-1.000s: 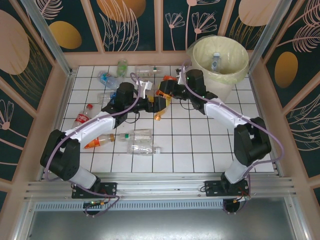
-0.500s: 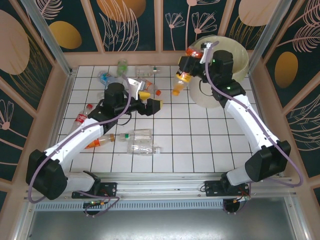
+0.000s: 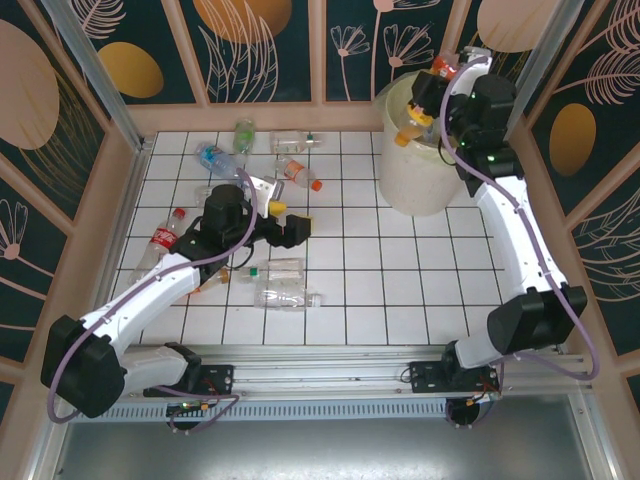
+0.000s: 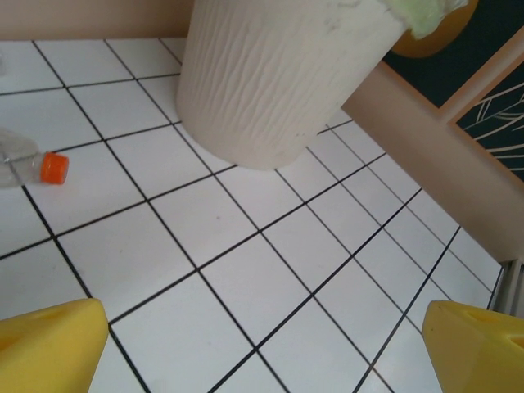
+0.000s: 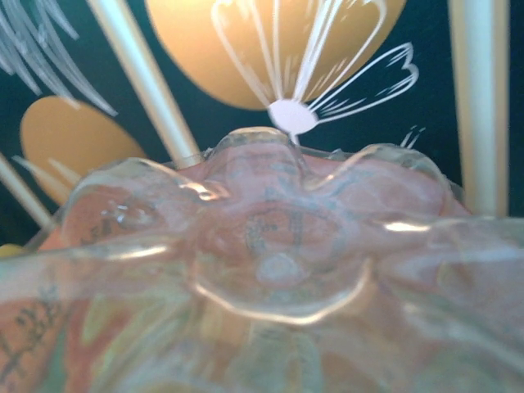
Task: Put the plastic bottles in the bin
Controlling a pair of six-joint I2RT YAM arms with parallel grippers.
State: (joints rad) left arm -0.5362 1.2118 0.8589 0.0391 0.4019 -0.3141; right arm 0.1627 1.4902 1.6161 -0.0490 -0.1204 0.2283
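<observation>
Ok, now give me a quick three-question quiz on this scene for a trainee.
1. True or false: the left gripper is open, with nothing between its yellow fingers.
2. The plastic bottle gripped by the right gripper is: A) lying on the tiles, B) held over the bin, C) next to the left arm's base.
3. Fill in: the clear bottle lying on the tiled table in the left wrist view has an ___ cap.
Key: 1 true; 2 B; 3 orange.

No text readable — the red bottle label [image 3: 163, 240] is too small to make out
</observation>
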